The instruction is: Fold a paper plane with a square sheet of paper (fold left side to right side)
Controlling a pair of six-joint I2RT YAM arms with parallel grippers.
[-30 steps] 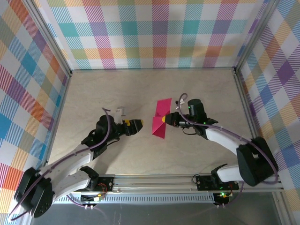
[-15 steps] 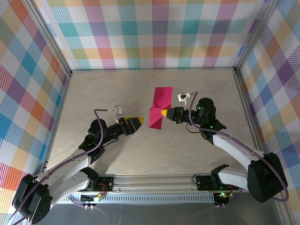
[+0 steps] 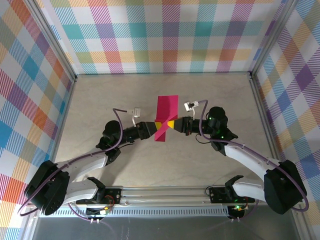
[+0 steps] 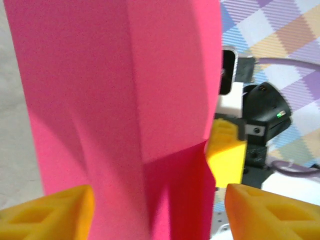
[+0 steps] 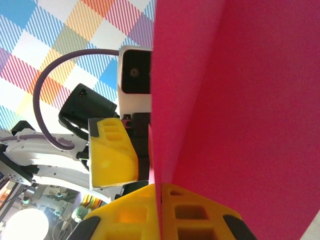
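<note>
Square sheet of paper [image 3: 167, 107], creased, right jaws clamped on its edge, left jaws apart astride it

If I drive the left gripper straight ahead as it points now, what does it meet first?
The pink paper, between the left gripper's open fingers; just behind, probably the right gripper pinching it.

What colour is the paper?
The paper is plain magenta-pink; left wrist view shows it best.
</note>
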